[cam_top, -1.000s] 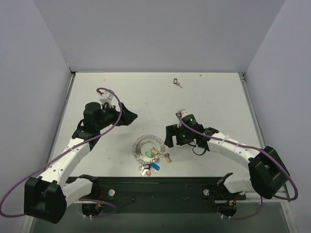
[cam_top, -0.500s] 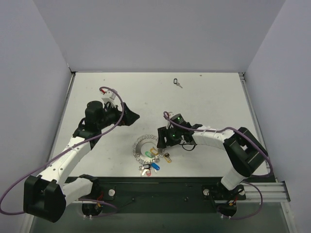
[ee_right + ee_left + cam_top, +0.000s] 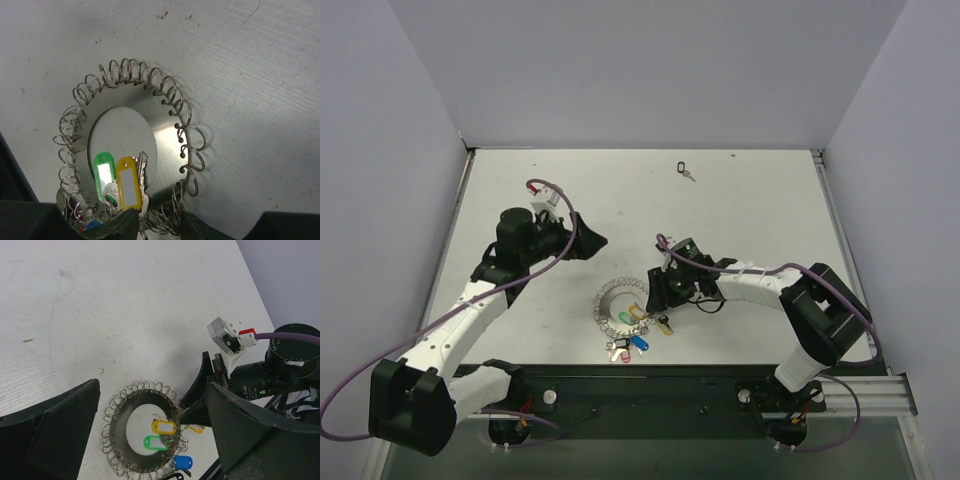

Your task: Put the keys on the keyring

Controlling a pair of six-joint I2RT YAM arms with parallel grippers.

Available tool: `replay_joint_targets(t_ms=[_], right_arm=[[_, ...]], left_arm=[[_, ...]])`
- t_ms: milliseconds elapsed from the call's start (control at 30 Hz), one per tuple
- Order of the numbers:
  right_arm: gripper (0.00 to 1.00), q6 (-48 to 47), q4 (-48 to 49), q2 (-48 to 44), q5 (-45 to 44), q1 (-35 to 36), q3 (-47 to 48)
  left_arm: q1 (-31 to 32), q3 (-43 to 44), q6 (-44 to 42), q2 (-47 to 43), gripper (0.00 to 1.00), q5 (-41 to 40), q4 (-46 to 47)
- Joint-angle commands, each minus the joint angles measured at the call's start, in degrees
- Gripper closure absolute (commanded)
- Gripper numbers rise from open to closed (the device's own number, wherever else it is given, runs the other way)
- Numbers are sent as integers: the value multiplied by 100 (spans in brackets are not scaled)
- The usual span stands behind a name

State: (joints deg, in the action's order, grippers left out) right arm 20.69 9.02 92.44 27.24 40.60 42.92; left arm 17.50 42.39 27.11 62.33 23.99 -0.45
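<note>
The keyring [image 3: 606, 300] is a silvery disc with a coiled rim, lying near the table's front middle. Keys with green [image 3: 104, 172], yellow [image 3: 128, 182] and blue [image 3: 182, 462] tags hang together at its near right side. A tiny black key [image 3: 686, 170] lies alone far back. My right gripper [image 3: 659, 296] is low at the ring's right edge. In the right wrist view the right gripper [image 3: 159, 226] has its jaws close together, with the rim's coils between them. My left gripper [image 3: 588, 240] hangs open and empty above the table, left of and behind the ring [image 3: 120, 415].
Purple cables loop over both arms. The table is walled at the left, back and right. A black rail [image 3: 650, 385] runs along the near edge, just in front of the keys.
My right gripper has moved left, from right of the ring onto its right rim, with the elbow swung inward. The left gripper has hardly moved.
</note>
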Motion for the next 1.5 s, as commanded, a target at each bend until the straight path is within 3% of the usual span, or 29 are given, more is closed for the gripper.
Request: replay_joint_targets(t_ms=[0,67,200,267,667,933,1000,1033,1067,1167,1267,1467], right_arm=[[64,-144,-207,-253,167,45,-134],[68,-153,-172,-227,141,45,-152],[93,-57,-32,-209,18,53,-134],[99,-47,21,-200,-157,45,-30],[100,137,179,-622,-966,-377,806],[99,128,21,-517,-458,-299,658],[87,172,56,-578,-448,-79,517],[77,199,109,-613,-422,-26,368],[61,208,127,-666,-439,79,306],[40,243,179,-947,-535,132,121],[30,190,83,-1298,-816,124,120],[26,93,-321,-1528,-1318,-43,428]], left_arm=[[-1,120,-92,95,3,-17,62],[-1,112,-92,104,3,-34,80],[-1,103,-83,78,3,-43,89],[-1,85,-83,69,3,-61,89],[-1,50,-162,-107,3,-237,-192],[-1,-3,-180,-115,2,-368,-263],[8,-38,-154,-98,3,-403,-237],[8,-47,-154,-80,3,-412,-236],[-1,-55,-128,-54,2,-430,-228],[-1,-38,-118,16,3,-430,-201],[-1,-12,-110,95,3,-413,-210],[8,32,-66,332,3,-351,-184]])
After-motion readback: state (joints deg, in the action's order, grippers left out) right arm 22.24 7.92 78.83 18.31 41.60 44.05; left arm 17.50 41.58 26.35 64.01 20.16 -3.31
